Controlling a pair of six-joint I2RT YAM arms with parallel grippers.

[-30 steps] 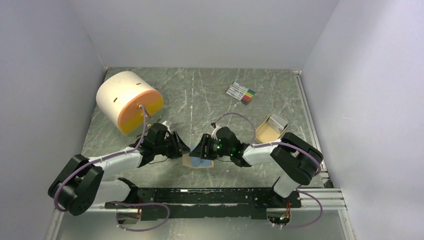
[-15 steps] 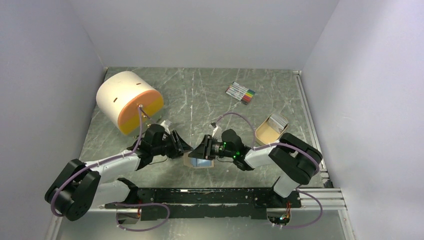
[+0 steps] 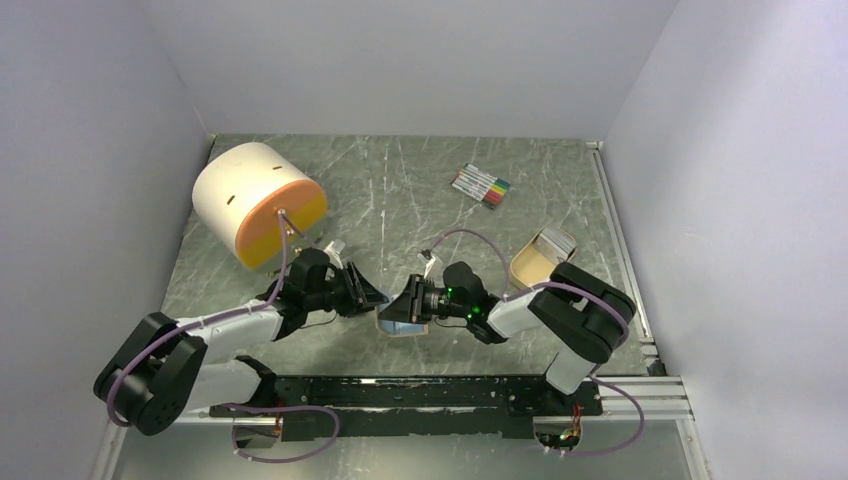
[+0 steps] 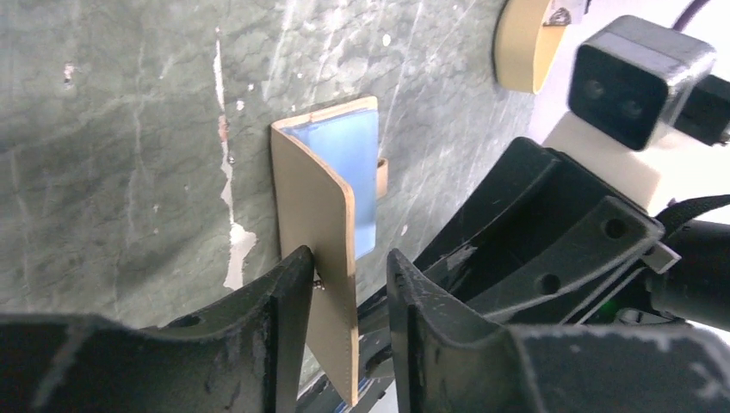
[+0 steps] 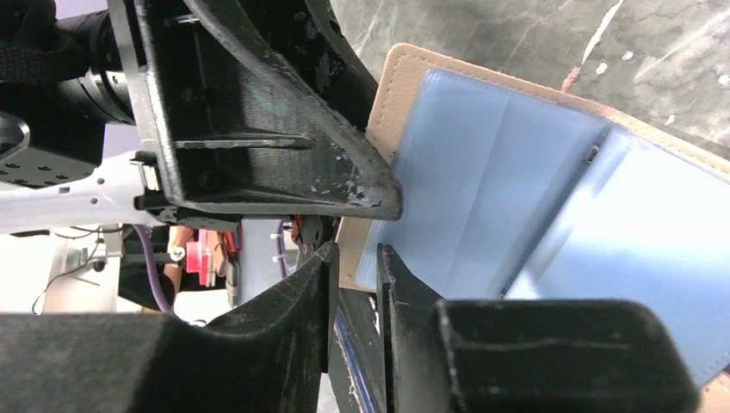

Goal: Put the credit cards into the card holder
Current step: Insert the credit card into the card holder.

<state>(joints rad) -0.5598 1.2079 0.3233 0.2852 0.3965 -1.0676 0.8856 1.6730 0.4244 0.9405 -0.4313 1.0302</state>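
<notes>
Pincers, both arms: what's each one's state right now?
Left pincer: open, straddling the card holder's raised cover.
Right pincer: nearly closed on the card holder's edge; grip cannot be told.

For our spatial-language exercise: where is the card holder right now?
In the top view, the card holder sits half open near the table's front centre, between the left tool and the right tool.

Both arms low, reaching inward — left gripper (image 4: 349, 256) jaws apart, right gripper (image 5: 355, 251) jaws close-set
</notes>
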